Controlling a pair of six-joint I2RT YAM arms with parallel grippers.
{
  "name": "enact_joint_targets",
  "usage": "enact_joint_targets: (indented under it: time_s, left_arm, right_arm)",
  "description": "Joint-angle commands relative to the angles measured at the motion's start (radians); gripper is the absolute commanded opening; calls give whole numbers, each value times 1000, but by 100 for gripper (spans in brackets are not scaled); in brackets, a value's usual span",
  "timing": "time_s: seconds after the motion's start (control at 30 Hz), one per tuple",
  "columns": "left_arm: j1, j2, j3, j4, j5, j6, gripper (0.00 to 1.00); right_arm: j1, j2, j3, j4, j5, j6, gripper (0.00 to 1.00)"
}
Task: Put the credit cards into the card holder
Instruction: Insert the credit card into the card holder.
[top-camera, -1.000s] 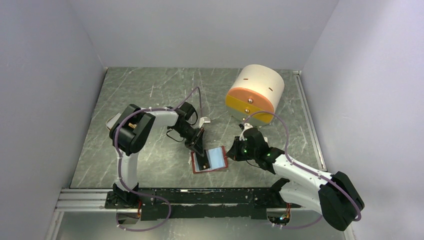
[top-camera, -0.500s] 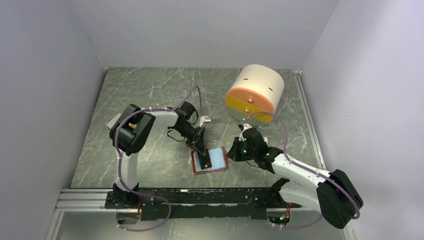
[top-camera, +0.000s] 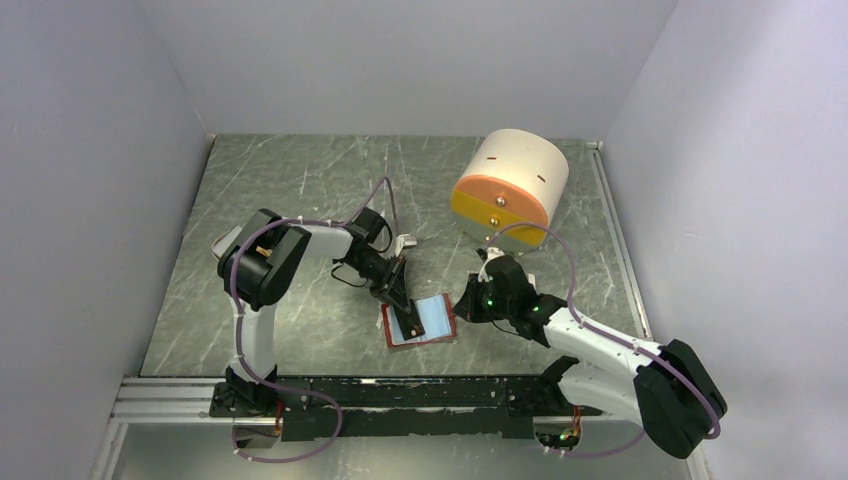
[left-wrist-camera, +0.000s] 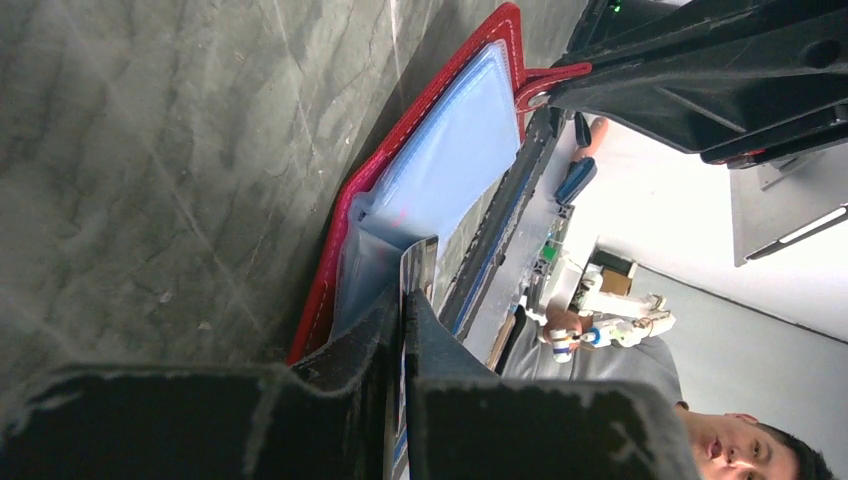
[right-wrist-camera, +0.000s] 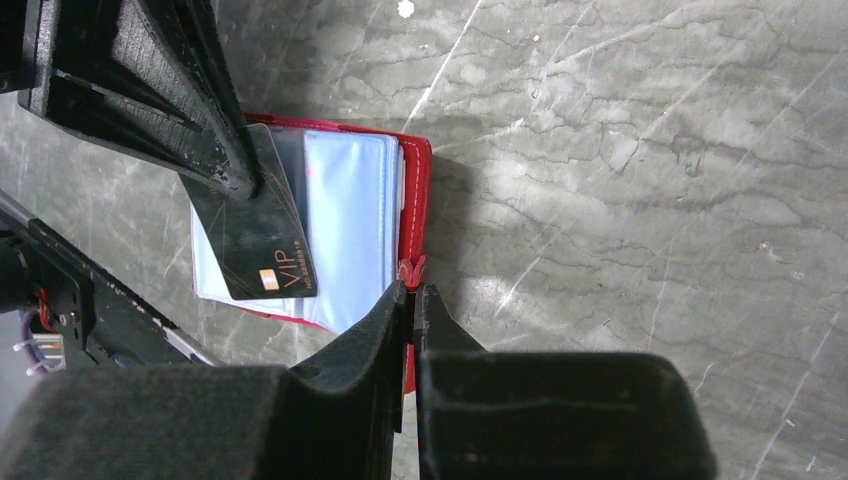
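In the last second the left gripper, closed on the black VIP credit card, shifted only slightly over the open red leather-like card holder lying on the grey marble table, its snap tab pinched tightly by the right gripper, so no pocket is entered yet

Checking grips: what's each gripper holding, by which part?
Left gripper pinches the credit card by its end; right gripper, the card holder by its snap tab.
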Motion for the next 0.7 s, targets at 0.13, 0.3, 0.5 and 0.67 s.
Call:
enact_joint_targets:
  time_s: [0.13, 0.3, 0.5, 0.67]
  left_arm:
    - [10, 3, -31, 143, 49, -84, 9]
    - [0, 12, -32, 160, 56, -95, 9]
    - [0, 28, -30, 129, 30, -80, 9]
    - [-10, 36, -19, 107, 4, -60, 20]
  right_arm:
    - [-11, -18, -16, 21, -15, 4, 6]
    - [-10, -12, -10, 25, -17, 5, 6]
    - [-10, -11, -8, 26, -17, 7, 6]
    - [-11, -12, -13, 28, -17, 13, 6]
